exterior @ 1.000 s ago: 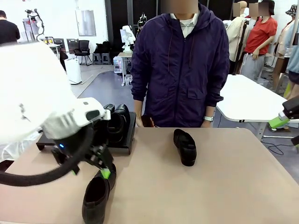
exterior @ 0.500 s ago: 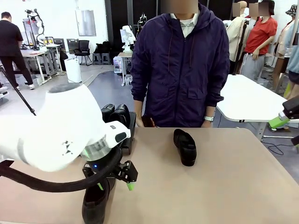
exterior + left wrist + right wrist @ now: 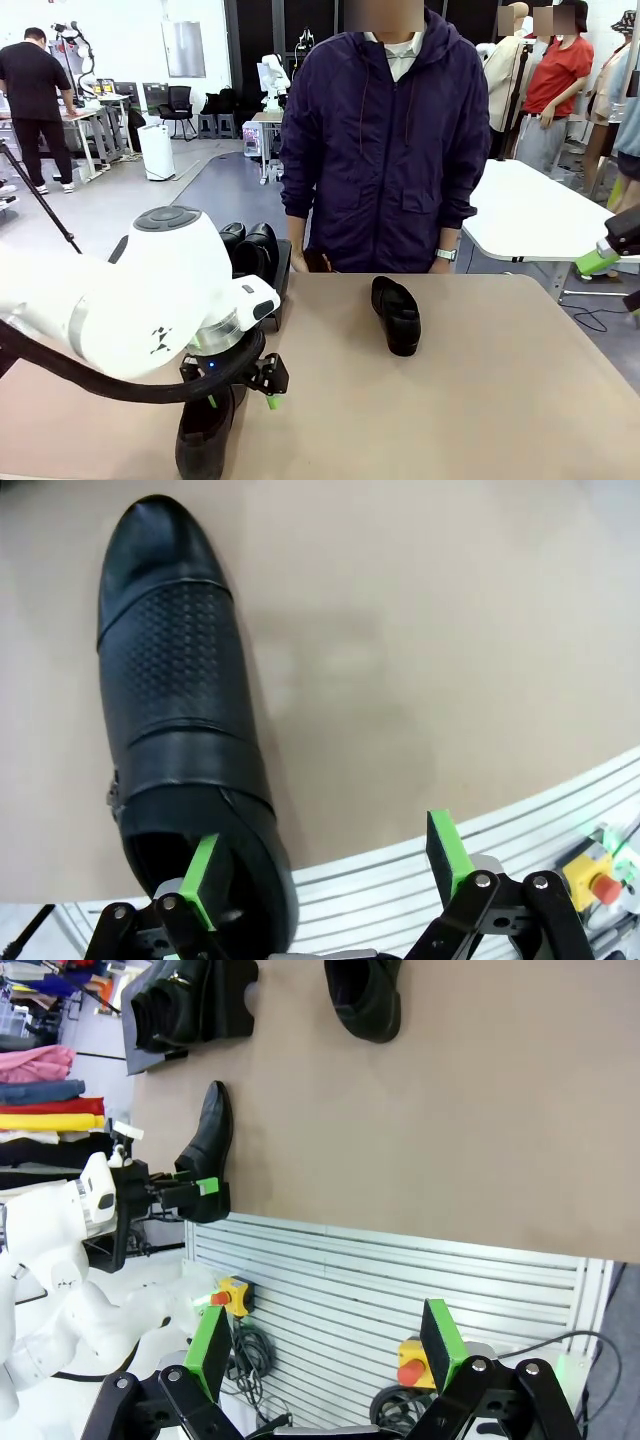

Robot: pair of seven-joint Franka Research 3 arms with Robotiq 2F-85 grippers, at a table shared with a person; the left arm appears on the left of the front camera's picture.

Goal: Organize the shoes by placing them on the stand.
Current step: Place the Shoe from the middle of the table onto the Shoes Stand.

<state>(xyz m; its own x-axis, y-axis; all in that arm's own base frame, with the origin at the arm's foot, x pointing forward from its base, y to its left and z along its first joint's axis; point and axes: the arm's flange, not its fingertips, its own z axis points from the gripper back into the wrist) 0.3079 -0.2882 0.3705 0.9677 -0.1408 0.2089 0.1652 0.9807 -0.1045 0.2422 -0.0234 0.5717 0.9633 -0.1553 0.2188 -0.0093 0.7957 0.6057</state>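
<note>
One black shoe (image 3: pixel 204 436) lies at the table's near left edge, toe pointing away from me. My left gripper (image 3: pixel 242 398) hangs open just above its heel end. In the left wrist view this shoe (image 3: pixel 178 710) fills the left side; one green pad (image 3: pixel 201 867) sits over the shoe's opening and the other pad (image 3: pixel 444 844) over the table edge. A second shoe (image 3: pixel 397 314) lies mid-table. Two more shoes (image 3: pixel 252 247) stand on the black stand (image 3: pixel 282 275) at the back left. My right gripper (image 3: pixel 325 1345) is open, off the table's right side.
A person in a dark purple jacket (image 3: pixel 385 150) stands at the far edge, hands low by the table. The right wrist view looks across the table (image 3: pixel 450 1110) from beyond its edge. A white table (image 3: pixel 530 215) stands to the right behind.
My left arm has swung down and to the right, bringing its open gripper from beside the stand to over the near shoe's heel. The shoes and the right arm have not moved.
</note>
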